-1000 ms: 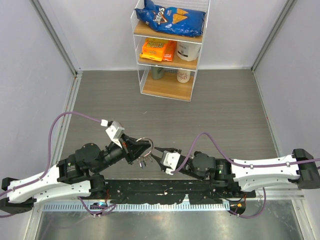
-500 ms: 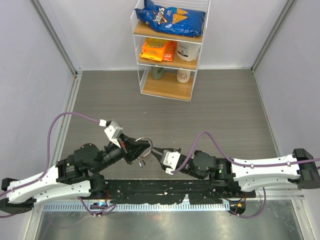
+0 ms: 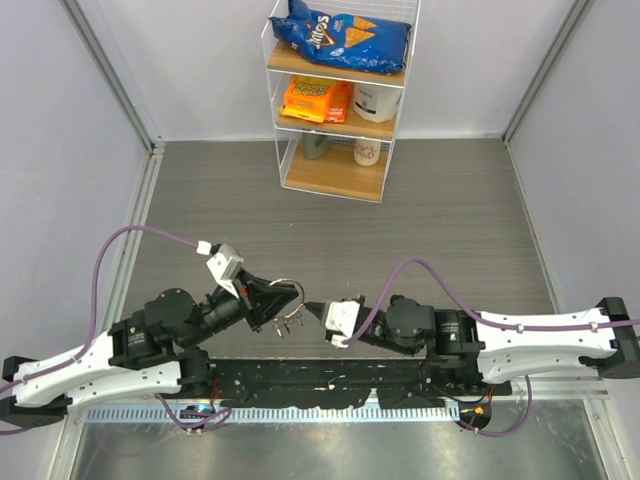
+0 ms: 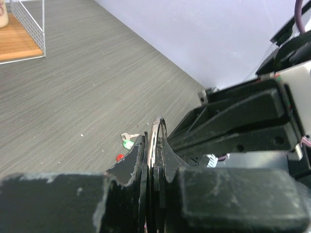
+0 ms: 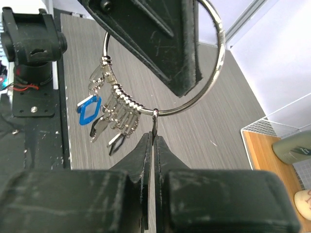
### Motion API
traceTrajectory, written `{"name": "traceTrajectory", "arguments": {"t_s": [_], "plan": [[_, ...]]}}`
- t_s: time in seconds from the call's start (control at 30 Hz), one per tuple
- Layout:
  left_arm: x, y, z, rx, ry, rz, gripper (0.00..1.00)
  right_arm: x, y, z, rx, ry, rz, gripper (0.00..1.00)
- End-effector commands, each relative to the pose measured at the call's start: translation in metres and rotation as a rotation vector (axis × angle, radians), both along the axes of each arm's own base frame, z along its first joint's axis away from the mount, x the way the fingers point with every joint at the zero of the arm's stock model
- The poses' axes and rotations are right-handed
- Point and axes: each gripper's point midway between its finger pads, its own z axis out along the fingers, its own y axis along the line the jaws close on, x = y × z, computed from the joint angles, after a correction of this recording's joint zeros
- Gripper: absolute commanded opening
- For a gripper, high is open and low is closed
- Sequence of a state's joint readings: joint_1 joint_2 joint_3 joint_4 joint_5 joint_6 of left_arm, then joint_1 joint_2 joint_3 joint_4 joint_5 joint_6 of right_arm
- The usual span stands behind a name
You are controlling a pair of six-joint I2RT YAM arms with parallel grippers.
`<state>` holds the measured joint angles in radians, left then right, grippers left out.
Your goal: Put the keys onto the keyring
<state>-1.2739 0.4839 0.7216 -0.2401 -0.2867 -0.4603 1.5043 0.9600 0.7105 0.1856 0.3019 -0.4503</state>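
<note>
Your right gripper is pinched tight on a thin key, seen edge-on, whose top meets the keyring just above the jaws. Your left gripper clamps that ring upright. A bunch of keys with a blue tag hangs on the ring, left of the right jaws. Beyond the left jaws, a green key and a red key hang from the ring. You appear to be threading 1 key. Next, work it along the wire and hold the ring steady.
</note>
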Motion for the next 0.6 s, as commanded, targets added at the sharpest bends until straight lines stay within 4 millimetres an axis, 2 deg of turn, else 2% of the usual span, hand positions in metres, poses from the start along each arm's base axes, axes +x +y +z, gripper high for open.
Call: {"name": "traceTrajectory", "arguments": {"t_s": [0.0, 0.03, 0.07, 0.1, 0.13, 0.23, 0.4, 0.57], "plan": [[-0.002, 0.008, 0.022, -0.018, -0.036, -0.003, 0.0, -0.02, -0.017, 0.024, -0.04, 0.107, 0.074, 0.06], [-0.003, 0.007, 0.02, -0.005, -0.037, -0.015, 0.0, -0.022, -0.025, 0.018, -0.077, 0.132, 0.076, 0.06], [-0.005, 0.006, 0.018, 0.007, -0.038, -0.028, 0.0, -0.026, -0.027, 0.024, -0.075, 0.156, 0.086, 0.06], [-0.007, 0.004, 0.016, 0.023, -0.036, -0.04, 0.0, -0.028, -0.032, 0.019, -0.113, 0.172, 0.087, 0.06], [-0.008, 0.003, 0.012, 0.038, -0.033, -0.052, 0.0, -0.029, -0.035, 0.026, -0.11, 0.191, 0.086, 0.06], [-0.015, -0.002, 0.002, 0.072, -0.026, -0.098, 0.0, -0.033, -0.044, 0.025, -0.182, 0.24, 0.083, 0.06], [-0.025, -0.009, -0.009, 0.12, -0.024, -0.169, 0.12, -0.046, -0.043, 0.02, -0.261, 0.321, 0.121, 0.06], [-0.03, -0.01, -0.01, 0.112, -0.027, -0.198, 0.16, -0.055, -0.042, 0.024, -0.265, 0.358, 0.156, 0.06]]}}
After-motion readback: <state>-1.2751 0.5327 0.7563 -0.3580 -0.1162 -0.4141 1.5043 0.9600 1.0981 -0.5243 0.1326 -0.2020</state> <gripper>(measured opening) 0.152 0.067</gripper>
